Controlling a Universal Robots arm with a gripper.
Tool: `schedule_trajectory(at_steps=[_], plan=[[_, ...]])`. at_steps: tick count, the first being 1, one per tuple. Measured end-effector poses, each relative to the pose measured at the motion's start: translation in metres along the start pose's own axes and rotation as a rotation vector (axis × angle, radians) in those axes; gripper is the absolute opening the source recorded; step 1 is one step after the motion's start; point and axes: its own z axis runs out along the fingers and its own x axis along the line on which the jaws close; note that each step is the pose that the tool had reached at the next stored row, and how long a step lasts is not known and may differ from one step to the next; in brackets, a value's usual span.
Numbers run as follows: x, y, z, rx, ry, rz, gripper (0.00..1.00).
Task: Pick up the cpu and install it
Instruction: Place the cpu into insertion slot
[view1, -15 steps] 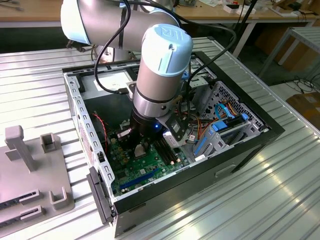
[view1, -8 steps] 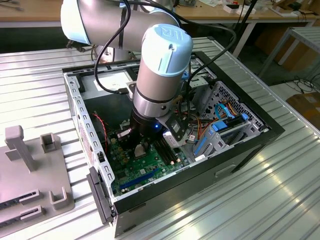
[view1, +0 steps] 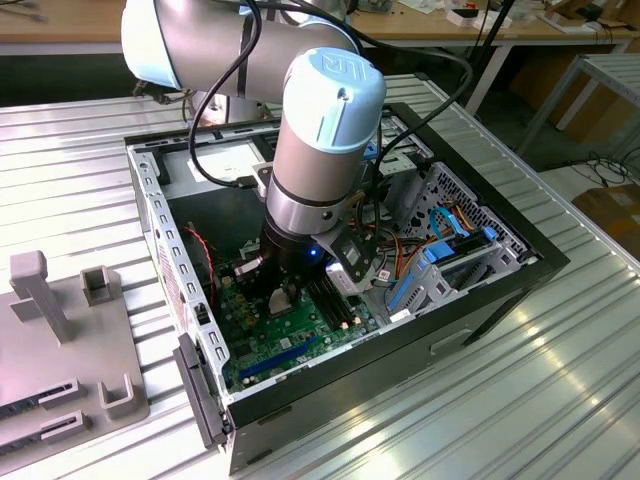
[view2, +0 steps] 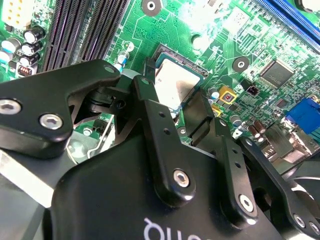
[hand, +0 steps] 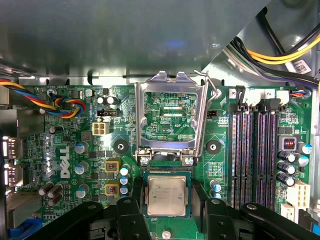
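Either side of the cpu (hand: 166, 195), my fingers (hand: 131, 220) close on its edges, gripping it; seating step looks done, any retreat must go straight up.

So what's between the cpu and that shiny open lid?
In the first wrist view, just the hinge with its two screws lies between the cpu and the lid.

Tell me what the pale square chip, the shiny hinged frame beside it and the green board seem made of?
The pale square chip: likely metal lid, matte silver-tan sheen. The shiny hinged frame: probably stamped steel, bright glints, thin edges. The green board: seemingly lacquered laminate, glossy, with fine printed traces.
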Motion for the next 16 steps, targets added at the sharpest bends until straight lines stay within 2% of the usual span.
schedule_trajectory(at_steps=[8, 16], plan=[[0.0000, 0.0000, 0.0012, -0.0004, 0.0000, 0.000, 0.47], [0.0000, 0.0001, -0.0004, -0.0007, -0.0001, 0.000, 0.47]])
